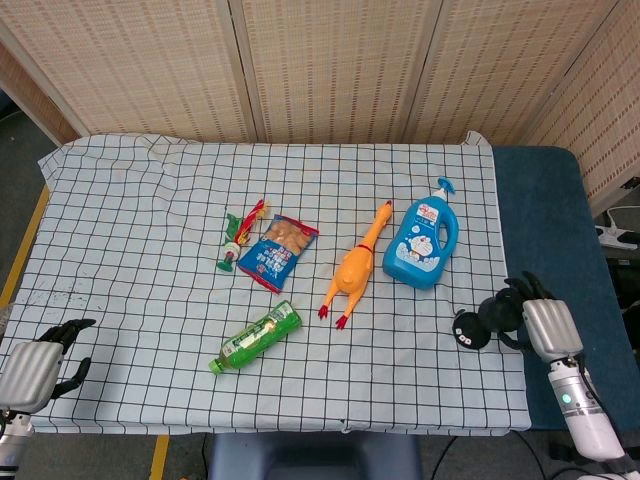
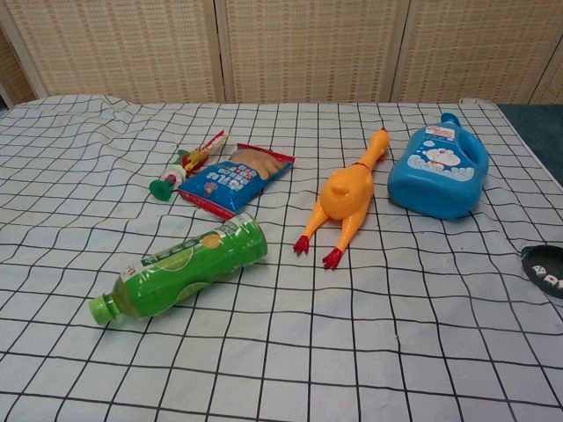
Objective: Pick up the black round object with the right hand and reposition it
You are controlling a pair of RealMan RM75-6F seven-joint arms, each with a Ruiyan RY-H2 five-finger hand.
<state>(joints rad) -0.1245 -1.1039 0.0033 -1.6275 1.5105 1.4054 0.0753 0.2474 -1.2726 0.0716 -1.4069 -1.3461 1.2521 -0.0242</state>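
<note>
Your right hand (image 1: 540,325) has its fingers curled round the black round object (image 1: 468,330) at the near right — grasped and lifted, I judge, but repositioning remains.

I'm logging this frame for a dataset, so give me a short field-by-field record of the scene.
surface: checked cloth on a table
target: black round object, near the cloth's right edge
right robot hand: beside the target, fingers at it; holding it up
left robot hand: at the near left corner, holding nothing
other items: green bottle lying down, rubber chicken, blue detergent bottle, snack bag
</note>
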